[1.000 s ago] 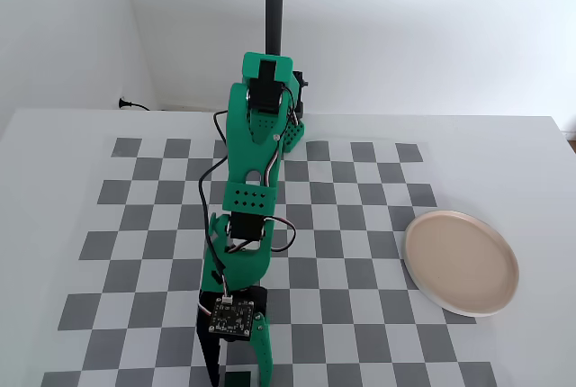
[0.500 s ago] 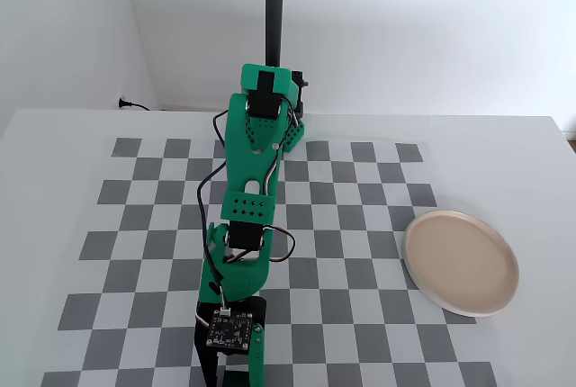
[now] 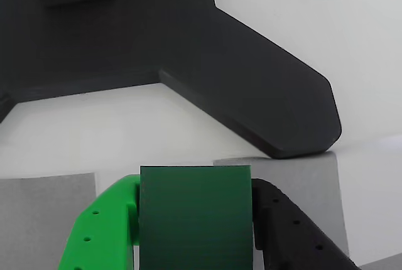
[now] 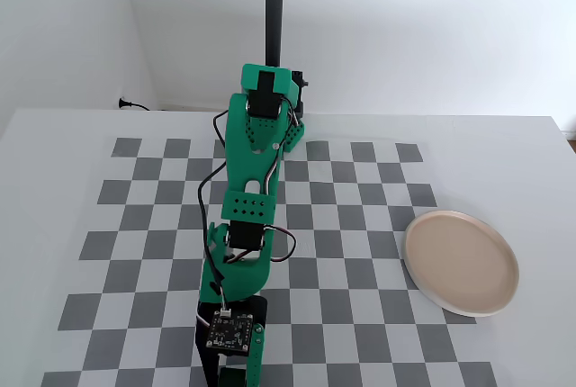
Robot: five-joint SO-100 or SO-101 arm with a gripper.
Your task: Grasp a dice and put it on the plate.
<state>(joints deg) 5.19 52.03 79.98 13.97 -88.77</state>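
In the wrist view the dark green dice [image 3: 195, 220] fills the gap between my gripper's [image 3: 196, 188] bright green finger [image 3: 103, 232] and black finger [image 3: 289, 232], and both press against its sides. It sits low over the white and grey checkerboard. In the fixed view the gripper [image 4: 231, 373] points down at the board's near edge, left of centre, and the arm hides most of the dice. The round beige-pink plate [image 4: 461, 261] lies empty at the right edge of the board, far from the gripper.
In the wrist view a black angular stand foot [image 3: 251, 81] lies on the table just beyond the dice. A black pole [image 4: 274, 9] rises behind the arm's base. The table's near edge is close to the gripper, and white walls stand behind.
The arm has stretched a little further toward the near edge. The fingers, spread wide a second ago, have drawn together around the dice.
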